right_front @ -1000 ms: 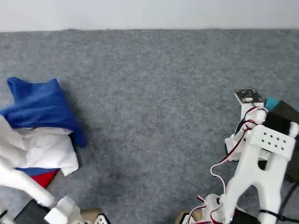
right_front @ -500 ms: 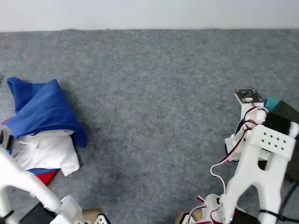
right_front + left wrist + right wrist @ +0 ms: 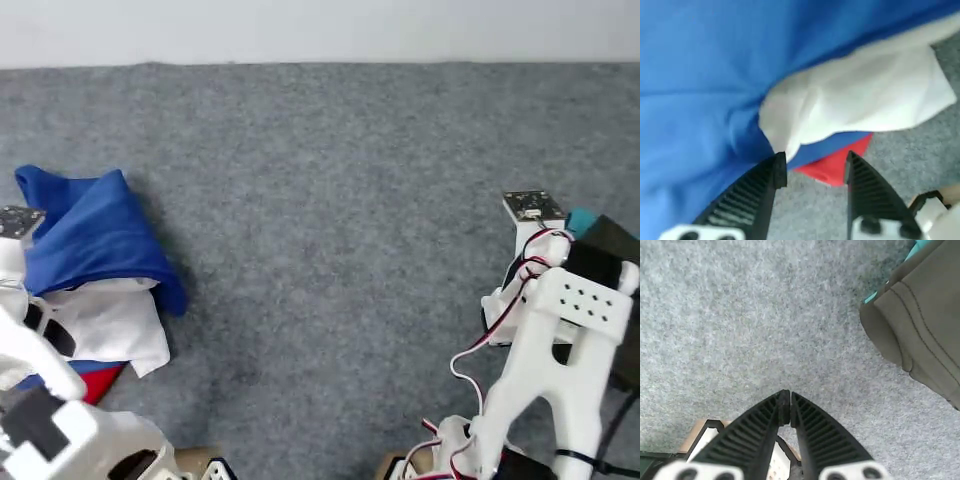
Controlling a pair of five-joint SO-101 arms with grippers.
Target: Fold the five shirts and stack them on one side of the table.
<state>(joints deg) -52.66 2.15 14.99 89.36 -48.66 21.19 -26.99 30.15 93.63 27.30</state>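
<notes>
A heap of shirts lies at the table's left edge, with a blue shirt (image 3: 95,235) on top, a white shirt (image 3: 110,325) under it and a red shirt (image 3: 97,381) peeking out at the near side. My left gripper (image 3: 812,162) hangs open just above the heap, over the spot where the white shirt (image 3: 865,100), the blue shirt (image 3: 705,75) and the red shirt (image 3: 832,170) meet. Its arm (image 3: 30,340) leans over the heap's left side. My right gripper (image 3: 788,402) is shut and empty above bare carpet, beside an olive shirt (image 3: 920,325).
The olive shirt (image 3: 610,250) lies on a teal shirt (image 3: 580,220) at the right edge, partly behind the right arm (image 3: 555,340). Grey carpet (image 3: 340,220) covers the table between the two heaps. A pale wall runs along the far edge.
My left arm has come down over the heap's left side. The blue shirt's left part has shifted slightly. The right arm has not moved.
</notes>
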